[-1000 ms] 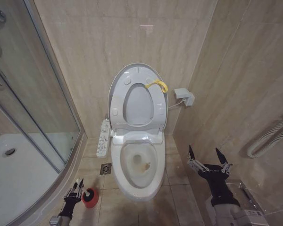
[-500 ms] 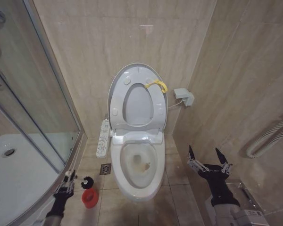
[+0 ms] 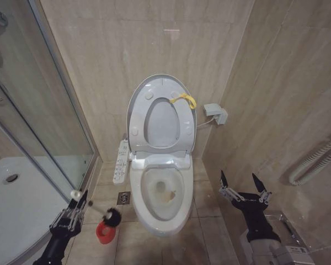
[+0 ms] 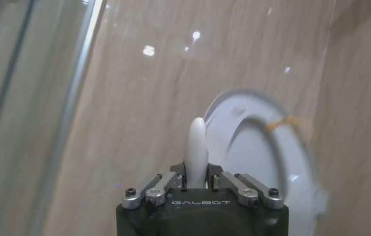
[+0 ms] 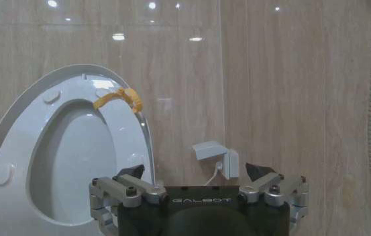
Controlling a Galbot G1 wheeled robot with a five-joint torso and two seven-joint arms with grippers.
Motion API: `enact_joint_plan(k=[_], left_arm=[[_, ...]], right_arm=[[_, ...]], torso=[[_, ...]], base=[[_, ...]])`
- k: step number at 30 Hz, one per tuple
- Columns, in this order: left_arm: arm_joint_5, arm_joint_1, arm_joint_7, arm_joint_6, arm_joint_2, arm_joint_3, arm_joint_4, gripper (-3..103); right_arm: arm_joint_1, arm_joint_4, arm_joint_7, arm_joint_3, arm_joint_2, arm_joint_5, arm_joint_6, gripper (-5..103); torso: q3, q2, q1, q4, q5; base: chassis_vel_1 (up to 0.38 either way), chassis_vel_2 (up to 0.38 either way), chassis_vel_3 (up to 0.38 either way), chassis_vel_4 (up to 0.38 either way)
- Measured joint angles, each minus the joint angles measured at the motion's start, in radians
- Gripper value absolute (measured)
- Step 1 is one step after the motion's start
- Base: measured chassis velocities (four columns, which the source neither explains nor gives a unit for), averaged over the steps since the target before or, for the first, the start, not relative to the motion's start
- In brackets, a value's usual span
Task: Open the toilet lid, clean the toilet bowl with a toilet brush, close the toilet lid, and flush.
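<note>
The left gripper [image 3: 73,212] has its jaws clamped on the thin white handle of the toilet brush [image 3: 94,205], low on the robot's left beside the shower enclosure [image 3: 38,149]. The left wrist view shows the handle end standing up between the closed jaws. The brush lies roughly level, its dark bristle head above the red cup holder [image 3: 103,233] on the floor; from the head view the head looks clear of the cup, though that gap is hard to judge.

The right gripper [image 3: 244,186] hangs idle on the robot's right near the wall, jaws spread wide and holding nothing.

The toilet lid [image 3: 139,102] stands raised against the wall with its yellow loop strap [image 3: 185,99] at the top, the seat ring [image 3: 183,128] up with it. The toilet bowl [image 3: 163,190] is open, showing yellowish-brown staining inside.

The step in hand seems to be carrying the brush to the bowl. To do it well, keep the grip firm so the slim handle cannot swivel, lift the head over the near rim rather than sweeping into it, then tip the bristles down onto the stain.
</note>
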Motion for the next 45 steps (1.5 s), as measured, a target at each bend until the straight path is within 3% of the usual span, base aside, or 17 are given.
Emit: enact_joint_plan(k=[4, 11, 14, 22, 28, 39, 45], left_arm=[[-0.127, -0.074, -0.023, 0.109, 0.035, 0.017, -0.085, 20], [-0.248, -0.222, -0.01, 0.164, 0.075, 0.044, 0.02, 20], [-0.274, -0.3, 0.047, 0.155, 0.096, 0.054, 0.134, 20], [-0.319, -0.359, 0.158, 0.119, 0.151, 0.066, 0.271, 20], [-0.325, -0.404, 0.167, 0.11, 0.164, 0.093, 0.313, 20], [-0.35, -0.536, 0.187, 0.097, 0.168, 0.223, 0.389, 20], [-0.302, -0.658, 0.17, 0.075, 0.163, 0.341, 0.536, 20]], right_arm=[[0.0, 0.0, 0.0, 0.0, 0.0, 0.0, 0.0, 100], [0.0, 0.0, 0.0, 0.0, 0.0, 0.0, 0.0, 100], [0.0, 0.0, 0.0, 0.0, 0.0, 0.0, 0.0, 100], [0.0, 0.0, 0.0, 0.0, 0.0, 0.0, 0.0, 100], [0.0, 0.0, 0.0, 0.0, 0.0, 0.0, 0.0, 100], [0.0, 0.0, 0.0, 0.0, 0.0, 0.0, 0.0, 100], [0.0, 0.0, 0.0, 0.0, 0.0, 0.0, 0.0, 100]], torso=[[0.0, 0.0, 0.0, -0.0003, 0.0], [0.0, 0.0, 0.0, -0.0002, -0.0002], [0.0, 0.0, 0.0, -0.0002, -0.0004], [0.0, 0.0, 0.0, 0.0001, -0.0002], [0.0, 0.0, 0.0, 0.0, -0.0001], [0.0, 0.0, 0.0, -0.0001, 0.0001], [0.0, 0.0, 0.0, -0.0002, 0.0]], base=[[0.0, 0.0, 0.0, 0.0], [0.0, 0.0, 0.0, 0.0], [0.0, 0.0, 0.0, 0.0], [0.0, 0.0, 0.0, 0.0], [0.0, 0.0, 0.0, 0.0], [0.0, 0.0, 0.0, 0.0], [0.0, 0.0, 0.0, 0.0]])
